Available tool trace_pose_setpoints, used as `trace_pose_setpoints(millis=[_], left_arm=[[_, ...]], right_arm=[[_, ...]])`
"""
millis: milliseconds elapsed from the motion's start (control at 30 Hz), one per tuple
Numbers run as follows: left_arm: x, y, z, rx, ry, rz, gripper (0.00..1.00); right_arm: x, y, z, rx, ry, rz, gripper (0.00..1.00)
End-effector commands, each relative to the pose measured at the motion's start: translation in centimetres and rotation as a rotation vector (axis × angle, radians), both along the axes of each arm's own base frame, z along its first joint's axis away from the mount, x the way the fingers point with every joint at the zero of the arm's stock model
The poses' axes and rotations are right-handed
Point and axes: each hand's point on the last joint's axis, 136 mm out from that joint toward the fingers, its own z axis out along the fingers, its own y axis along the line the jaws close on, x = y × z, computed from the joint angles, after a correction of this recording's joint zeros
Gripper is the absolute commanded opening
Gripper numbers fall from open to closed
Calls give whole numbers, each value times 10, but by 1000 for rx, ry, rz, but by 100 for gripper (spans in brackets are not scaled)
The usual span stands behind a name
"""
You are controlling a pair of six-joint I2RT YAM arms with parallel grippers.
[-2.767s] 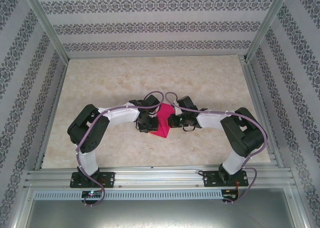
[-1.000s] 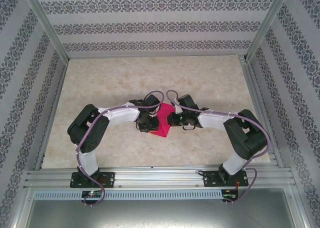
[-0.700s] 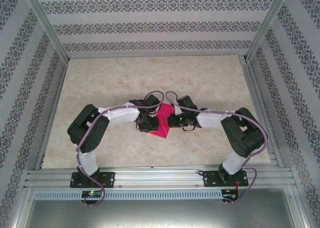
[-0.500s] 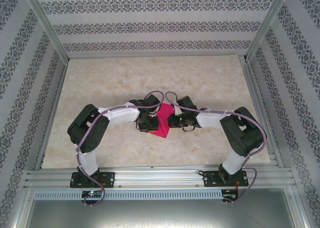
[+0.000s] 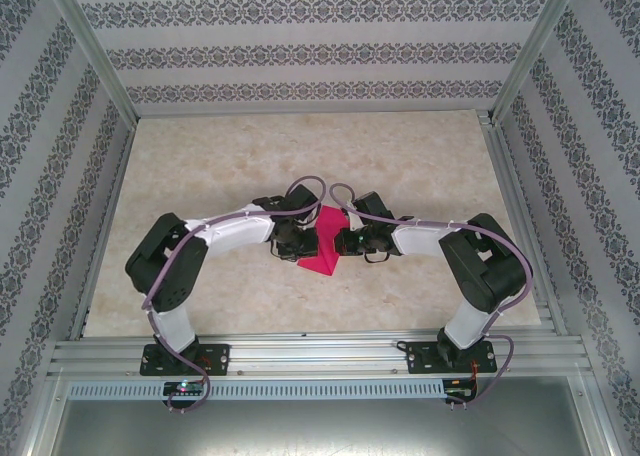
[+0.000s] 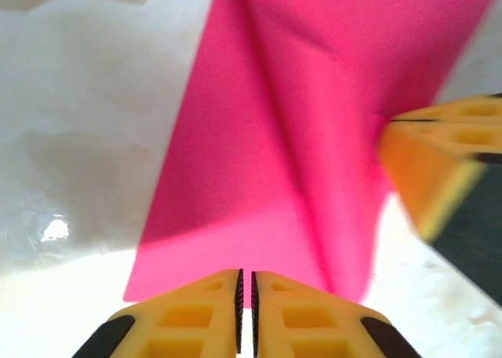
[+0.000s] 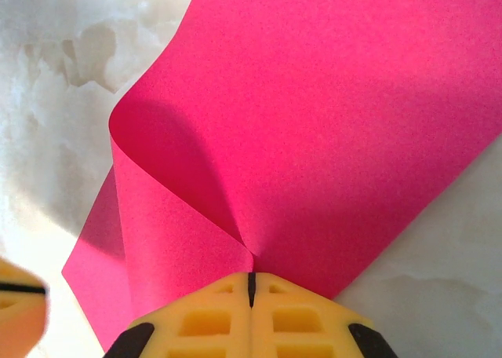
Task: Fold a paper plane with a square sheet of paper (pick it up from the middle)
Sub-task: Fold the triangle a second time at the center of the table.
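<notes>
- No readable text, label, brand, number or sign on anything from where I stand.
- square sheet of paper [image 5: 322,248]: plain magenta on every face that shows, unprinted.
- wall panels [image 5: 320,51]: repeating ornamental bands, pattern only, no lettering.

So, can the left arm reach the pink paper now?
Likely yes: the left gripper, slightly open, sits at the edge of the pink paper with nothing between them; the right gripper pinches it elsewhere.
</notes>
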Motion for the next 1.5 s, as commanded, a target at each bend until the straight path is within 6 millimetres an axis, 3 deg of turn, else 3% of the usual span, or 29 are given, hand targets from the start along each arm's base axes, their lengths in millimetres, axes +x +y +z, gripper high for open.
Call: trace_pose_setpoints(millis=[0, 67, 400, 933, 1167, 1367, 1467], left_arm=[[16, -10, 24, -146, -52, 59, 10], [25, -16, 27, -242, -46, 98, 0], [47, -36, 21, -391, -20, 147, 0], [48, -28, -15, -283, 15, 142, 0], [43, -18, -40, -214, 41, 147, 0], [37, -12, -52, -190, 63, 152, 0], [34, -10, -54, -181, 63, 150, 0]], right_arm=[[-5, -3, -15, -48, 29, 5, 2], [-6, -3, -16, -49, 32, 7, 2], [-7, -4, -19, -55, 35, 8, 3], [-7, -5, -20, -61, 42, 8, 2], [-4, -1, -14, -43, 34, 2, 4], [3, 3, -1, -12, 21, -17, 10], [7, 0, 16, 8, 2, -46, 23]])
